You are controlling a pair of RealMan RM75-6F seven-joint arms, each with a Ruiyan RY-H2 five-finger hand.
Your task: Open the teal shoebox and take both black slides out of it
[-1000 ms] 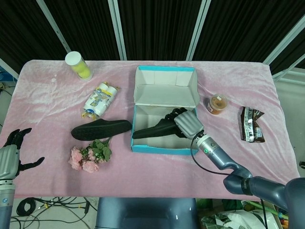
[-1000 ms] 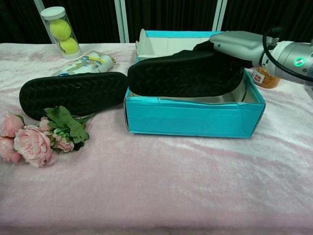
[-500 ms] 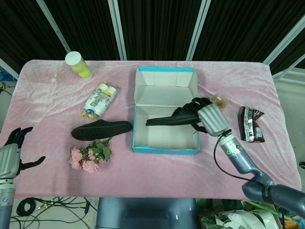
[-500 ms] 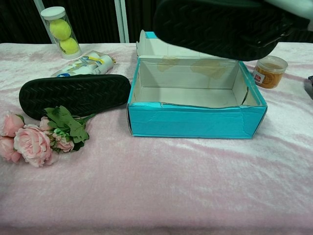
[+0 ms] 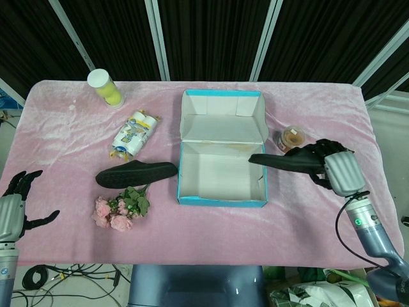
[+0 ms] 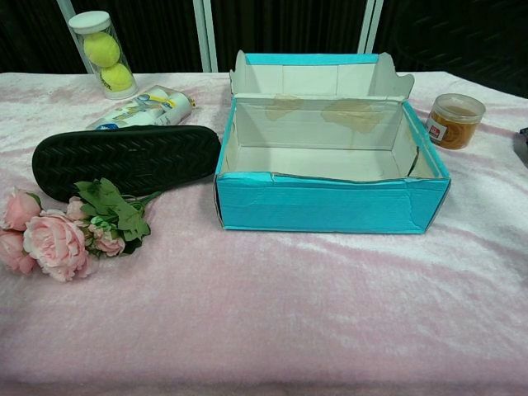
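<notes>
The teal shoebox (image 5: 220, 201) (image 6: 330, 204) stands open mid-table, its lid folded back, and I see nothing inside it. One black slide (image 5: 136, 173) (image 6: 124, 156) lies on its side on the cloth left of the box. My right hand (image 5: 335, 167) grips the second black slide (image 5: 284, 160) in the air to the right of the box, toe pointing left over the box's right edge. The chest view shows part of that slide but not the hand. My left hand (image 5: 14, 208) hovers open at the table's front left corner, holding nothing.
A tube of tennis balls (image 5: 105, 87) and a white packet (image 5: 134, 133) sit at the back left. Pink flowers (image 5: 119, 210) lie in front of the first slide. An orange jar (image 5: 291, 139) and a dark snack bag (image 5: 337, 165) are right of the box.
My right hand lifted the second slide out of the box and carried it rightward, past the box's right wall. The box now looks empty. The left hand stayed put.
</notes>
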